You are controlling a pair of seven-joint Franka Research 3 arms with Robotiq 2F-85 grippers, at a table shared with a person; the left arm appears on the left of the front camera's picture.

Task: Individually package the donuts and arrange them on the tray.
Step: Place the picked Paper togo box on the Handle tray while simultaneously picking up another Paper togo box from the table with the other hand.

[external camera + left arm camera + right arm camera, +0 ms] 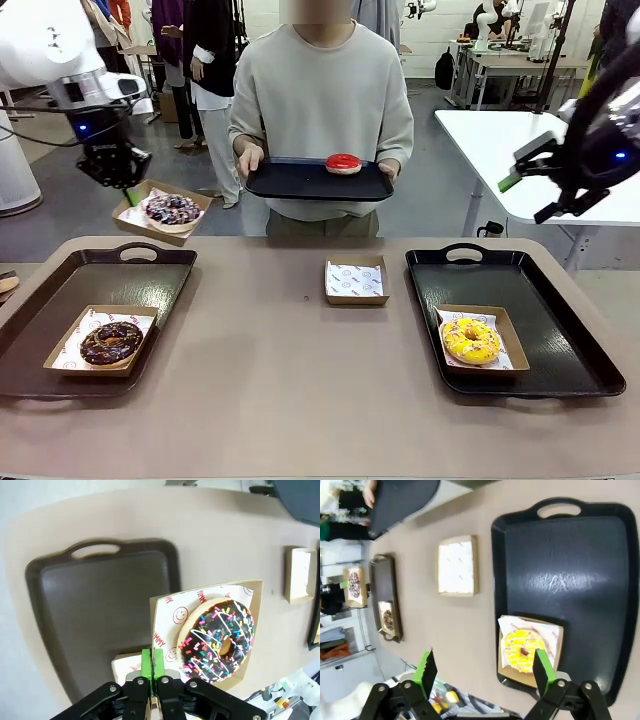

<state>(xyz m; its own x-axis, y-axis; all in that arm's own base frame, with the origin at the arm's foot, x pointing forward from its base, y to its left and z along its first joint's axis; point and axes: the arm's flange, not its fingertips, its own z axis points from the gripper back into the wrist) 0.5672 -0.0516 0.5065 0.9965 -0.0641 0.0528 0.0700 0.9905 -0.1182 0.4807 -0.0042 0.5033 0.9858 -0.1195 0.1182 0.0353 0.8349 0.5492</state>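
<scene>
My left gripper (152,664) pinches the box (167,630) by one side over the left tray (90,595) edge. Any tilt could slide the sprinkled donut (217,640) off. Right gripper (484,665) gapes, empty.

- Left gripper (151,661) hangs raised on the left, pads pinched tight on a cardboard box (258,611) rim.
- Right gripper (483,664) hovers high on the right, jaws wide apart, empty.
</scene>
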